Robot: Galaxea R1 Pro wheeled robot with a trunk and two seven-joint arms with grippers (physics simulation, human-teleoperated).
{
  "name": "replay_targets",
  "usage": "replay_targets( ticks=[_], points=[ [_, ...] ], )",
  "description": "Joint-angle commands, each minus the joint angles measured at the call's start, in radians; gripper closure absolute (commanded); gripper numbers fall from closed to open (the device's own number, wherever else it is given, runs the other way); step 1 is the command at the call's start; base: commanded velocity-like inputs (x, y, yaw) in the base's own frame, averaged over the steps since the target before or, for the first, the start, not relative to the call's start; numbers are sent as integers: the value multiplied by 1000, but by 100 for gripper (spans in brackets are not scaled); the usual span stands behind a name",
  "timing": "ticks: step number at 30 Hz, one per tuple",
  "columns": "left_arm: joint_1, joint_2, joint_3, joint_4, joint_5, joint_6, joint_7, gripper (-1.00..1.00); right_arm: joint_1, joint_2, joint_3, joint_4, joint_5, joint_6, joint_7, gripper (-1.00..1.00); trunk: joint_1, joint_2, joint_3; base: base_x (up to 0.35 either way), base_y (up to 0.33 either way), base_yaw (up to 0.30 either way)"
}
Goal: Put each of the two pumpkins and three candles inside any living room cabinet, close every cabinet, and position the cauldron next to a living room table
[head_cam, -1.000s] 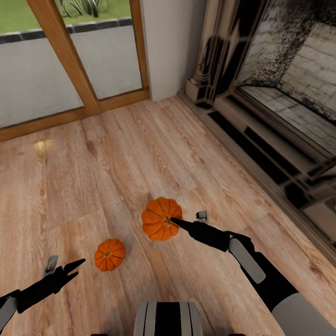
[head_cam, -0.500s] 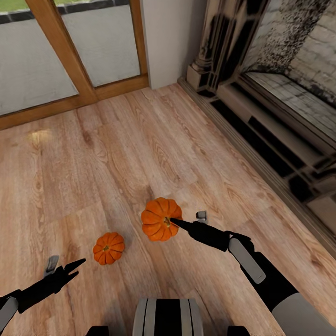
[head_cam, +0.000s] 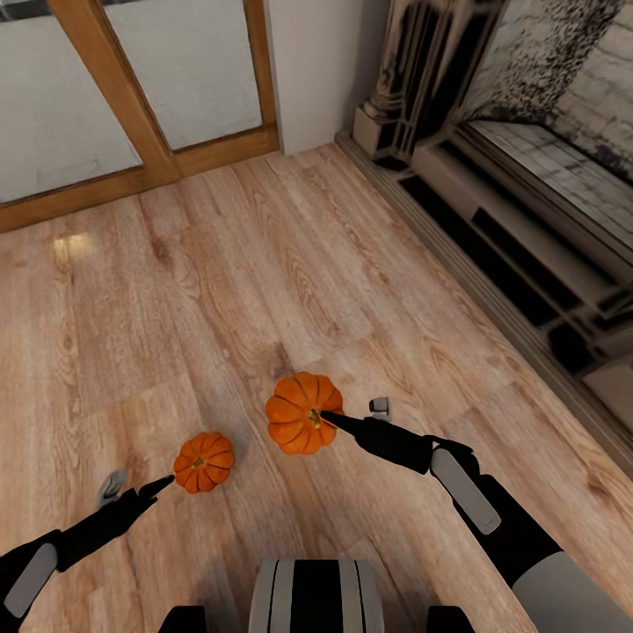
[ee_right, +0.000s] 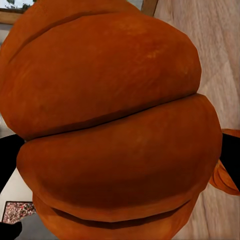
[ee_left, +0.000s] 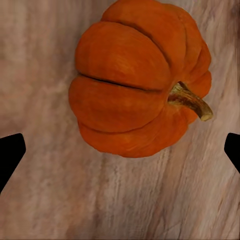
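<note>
Since a second ago the camera has tipped down a little, so the glass door point(head_cam: 114, 79) and the fireplace point(head_cam: 527, 132) sit higher in the head view. The real change is on the left: the left hand point(head_cam: 156, 486) has come forward and now hangs just beside the smaller pumpkin point(head_cam: 204, 461), its tips almost at the pumpkin's near side, where earlier it was well short of it. That pumpkin lies on the wooden floor point(head_cam: 264, 264) and keeps its place there. In the left wrist view the same pumpkin point(ee_left: 140, 80) sits upright, the stem point(ee_left: 190, 101) only looking sideways from the camera's tilt, and the hand's two fingers point(ee_left: 10, 155) stand spread far apart, touching nothing.

The right hand point(head_cam: 327, 418) has not moved in the picture. It holds the bigger pumpkin point(head_cam: 302, 411), with the one dark finger seen in the head view reaching across the pumpkin to the stem. In the right wrist view this pumpkin point(ee_right: 115, 125) bulges close to the camera, with the finger tips at either edge pinching its sides. Whether this pumpkin is touching the floor or lifted off it I cannot tell. The two pumpkins are near each other, not touching.
</note>
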Motion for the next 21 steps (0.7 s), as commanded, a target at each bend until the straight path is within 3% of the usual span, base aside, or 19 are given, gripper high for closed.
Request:
replay_targets(
  ticks=[1, 21],
  points=[
    [0, -1, 1, -2, 5, 3, 0, -100, -1, -1, 1, 0, -11, 8, -2, 100, 0, 0, -1, 0, 0, 0],
    [0, -5, 14, 5, 7, -8, 23, -100, -1, -1, 2, 0, -10, 8, -2, 100, 0, 0, -1, 21, -29, 0]
  ],
)
